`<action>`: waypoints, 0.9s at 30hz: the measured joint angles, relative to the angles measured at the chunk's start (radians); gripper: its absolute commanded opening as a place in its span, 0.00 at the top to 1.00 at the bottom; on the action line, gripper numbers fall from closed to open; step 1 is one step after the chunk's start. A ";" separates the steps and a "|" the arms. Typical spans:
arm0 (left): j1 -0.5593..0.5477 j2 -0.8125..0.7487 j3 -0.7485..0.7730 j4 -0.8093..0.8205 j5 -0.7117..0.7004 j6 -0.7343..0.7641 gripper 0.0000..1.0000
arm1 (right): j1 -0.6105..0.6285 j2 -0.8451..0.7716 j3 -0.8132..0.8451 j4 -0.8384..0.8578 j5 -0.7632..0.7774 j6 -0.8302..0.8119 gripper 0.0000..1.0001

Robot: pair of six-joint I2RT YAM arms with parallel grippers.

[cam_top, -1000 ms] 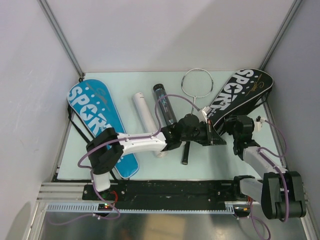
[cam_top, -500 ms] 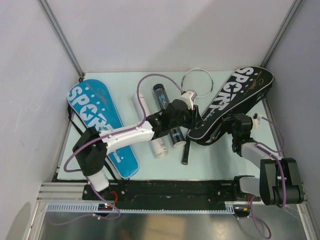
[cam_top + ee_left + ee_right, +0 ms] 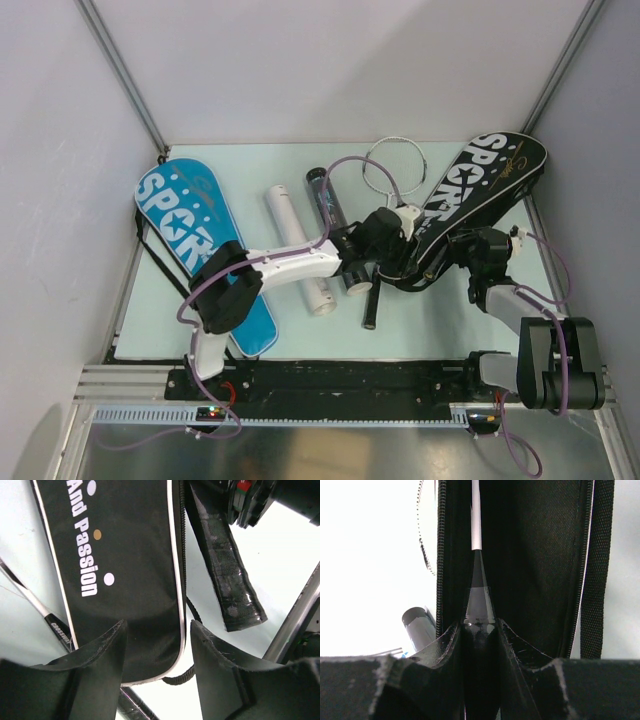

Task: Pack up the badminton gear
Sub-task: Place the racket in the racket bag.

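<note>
The left gripper (image 3: pixel 157 630) hangs just above the narrow end of the black racket cover (image 3: pixel 480 190), its jaws standing apart with nothing between them but the cover's white-piped edge below; it holds nothing. The right gripper (image 3: pixel 479 625) is clamped tight on the black handle (image 3: pixel 479 607) of a racket at the cover's zipped mouth; the racket's silver shaft (image 3: pixel 476 515) runs on into the dark inside of the cover (the head is hidden in there, so its frame cannot be made out). In the left wrist view the same wrapped handle sticks out beside the cover's edge, with the right gripper at its far end.

The black cover lies slantwise at the right side of the pale green table (image 3: pixel 250 165), its wide end toward the far right corner. A second racket (image 3: pixel 395 165) with a thin silver frame lies just left of it, its head at the far edge and its dark grip (image 3: pixel 370 310) toward the near edge, its shaft passing under the left arm. A black tube (image 3: pixel 328 195) and a white tube (image 3: pixel 295 240) lie side by side further left; the blue racket cover (image 3: pixel 185 225) lies flat at the table's left side, well apart from the black one.
</note>
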 measured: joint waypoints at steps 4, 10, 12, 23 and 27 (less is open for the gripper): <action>-0.008 0.035 0.022 -0.007 0.002 0.026 0.42 | -0.006 -0.010 0.000 -0.008 -0.009 -0.010 0.69; -0.017 0.074 0.048 -0.007 -0.002 0.055 0.74 | -0.012 -0.024 0.000 -0.026 -0.018 -0.016 0.61; -0.020 0.083 0.049 -0.008 -0.002 0.066 0.87 | -0.013 -0.025 0.000 -0.036 -0.022 -0.017 0.52; -0.025 0.079 0.046 -0.015 0.006 -0.008 1.00 | -0.098 -0.106 0.005 -0.274 -0.115 -0.054 0.68; -0.022 0.050 0.030 -0.003 0.052 -0.070 1.00 | -0.101 -0.115 0.006 -0.248 -0.172 -0.051 0.76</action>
